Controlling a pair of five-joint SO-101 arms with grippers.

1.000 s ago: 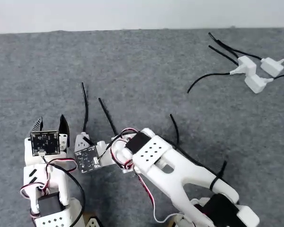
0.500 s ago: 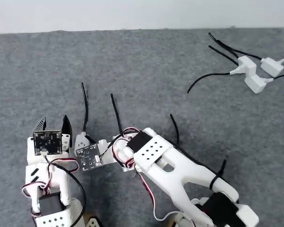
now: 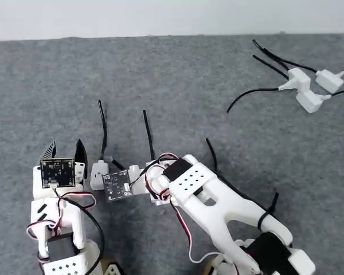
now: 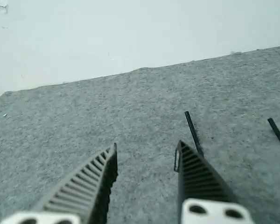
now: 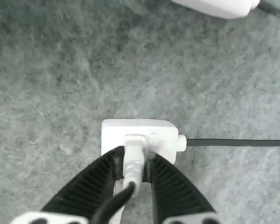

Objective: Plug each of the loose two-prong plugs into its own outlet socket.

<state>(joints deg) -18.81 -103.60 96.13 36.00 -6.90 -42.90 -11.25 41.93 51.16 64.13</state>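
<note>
Grey felt mat (image 3: pixel 178 74): left pincer (image 4: pixel 147 147) released, right pincer (image 5: pixel 134 161) grasping a white plug (image 5: pixel 134 148).
The left pincer hovers with its ribbed fingers (image 4: pixel 95 179) spread and nothing between them; a black cord (image 4: pixel 192 130) lies just ahead of one fingertip, its near end hidden behind that finger. The right pincer's plug touches a white socket block (image 5: pixel 151 133) directly ahead of its fingertips; the prongs are hidden, so how deep they sit cannot be told. A second white piece (image 5: pixel 214 5) lies beyond the block, cut off at the edge. From above, the arm's white housing and wires cover this pincer. Well apart from both pincers lies a cluster of white plugs and sockets (image 3: pixel 309 86), too small to sort.
</note>
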